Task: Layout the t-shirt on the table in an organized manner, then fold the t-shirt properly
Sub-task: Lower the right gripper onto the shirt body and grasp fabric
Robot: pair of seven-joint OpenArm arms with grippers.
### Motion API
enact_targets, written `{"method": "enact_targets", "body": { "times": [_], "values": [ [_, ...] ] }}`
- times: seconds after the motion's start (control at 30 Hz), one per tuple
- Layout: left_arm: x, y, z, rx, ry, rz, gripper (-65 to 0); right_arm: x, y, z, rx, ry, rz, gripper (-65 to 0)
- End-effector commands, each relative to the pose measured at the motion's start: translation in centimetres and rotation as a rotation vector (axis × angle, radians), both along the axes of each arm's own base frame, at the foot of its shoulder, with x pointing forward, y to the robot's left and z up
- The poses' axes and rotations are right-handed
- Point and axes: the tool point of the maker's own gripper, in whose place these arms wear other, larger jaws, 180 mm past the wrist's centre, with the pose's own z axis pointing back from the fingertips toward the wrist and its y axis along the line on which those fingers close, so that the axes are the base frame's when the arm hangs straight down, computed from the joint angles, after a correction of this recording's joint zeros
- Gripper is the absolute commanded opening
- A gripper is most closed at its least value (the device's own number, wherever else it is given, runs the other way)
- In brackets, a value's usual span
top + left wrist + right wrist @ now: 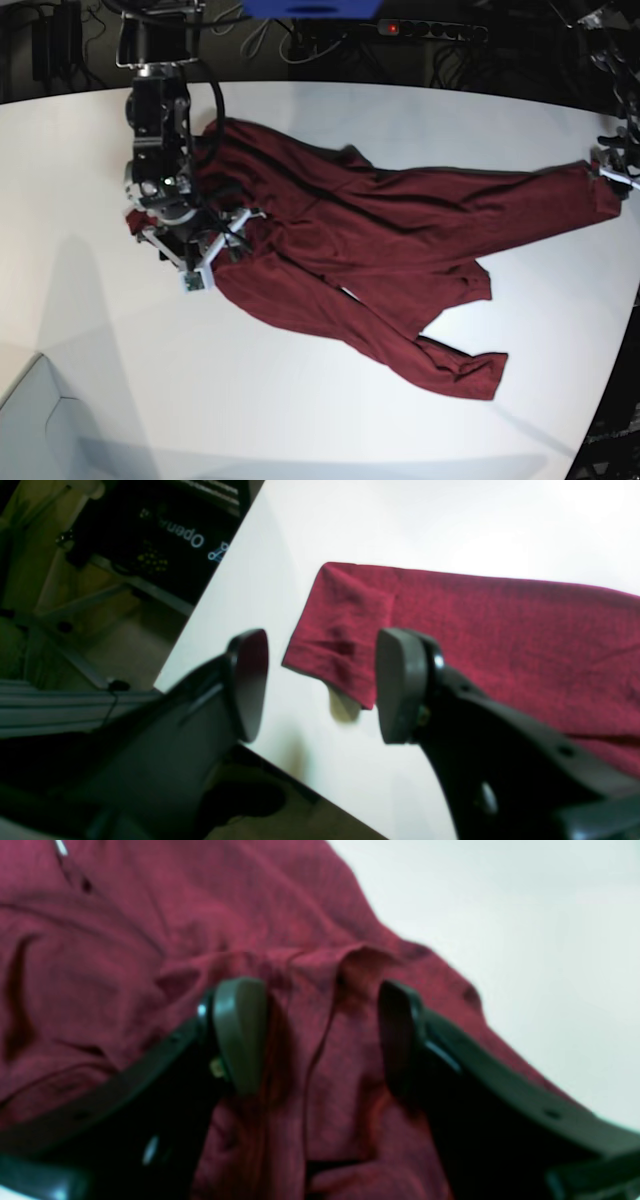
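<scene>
right claw (320, 1035) jaws apart over bunched shirt (380, 240) | left claw (320, 685) apart at cuff, tabletop (300, 400) edge | still laying out | next: pinch, spread flat

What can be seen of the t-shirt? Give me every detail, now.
The t-shirt is dark maroon, thin soft fabric, plain, with long sleeves. It lies spread but rumpled on the white table, one sleeve stretched to the table's edge, another folded toward the near side. The right gripper stands open astride a bunched ridge of cloth. The left gripper is open at the sleeve cuff, holding nothing.
</scene>
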Motion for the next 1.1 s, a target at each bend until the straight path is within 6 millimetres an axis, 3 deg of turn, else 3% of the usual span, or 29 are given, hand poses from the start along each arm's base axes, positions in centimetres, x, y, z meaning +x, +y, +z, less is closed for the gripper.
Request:
{"method": "enact_targets", "body": {
  "times": [0.0,0.27,0.5,0.6,0.83,1.07],
  "values": [
    [0.7,0.7,1.7,0.038,-0.044,-0.003,-31.9,1.3,0.2,1.7,0.012,-0.065,0.0,-28.9],
    [0.8,0.6,1.7,0.037,-0.043,-0.006,-31.9,1.3,0.3,1.8,0.014,-0.068,0.005,-30.9],
    [0.8,0.6,1.7,0.037,-0.045,-0.006,-31.9,0.8,2.8,1.8,0.016,-0.065,0.154,-57.6],
    [0.8,0.6,1.7,0.037,-0.045,-0.006,-31.9,0.5,3.5,2.0,0.015,-0.071,0.215,-64.5],
    [0.8,0.6,1.7,0.034,-0.048,-0.007,-31.9,0.2,3.3,4.4,0.0,-0.139,0.222,-65.0],
    [1.8,0.6,2.4,0.035,-0.076,-0.007,-31.9,-2.5,3.0,8.6,-0.028,-0.248,0.222,-65.0]
  ]
}}
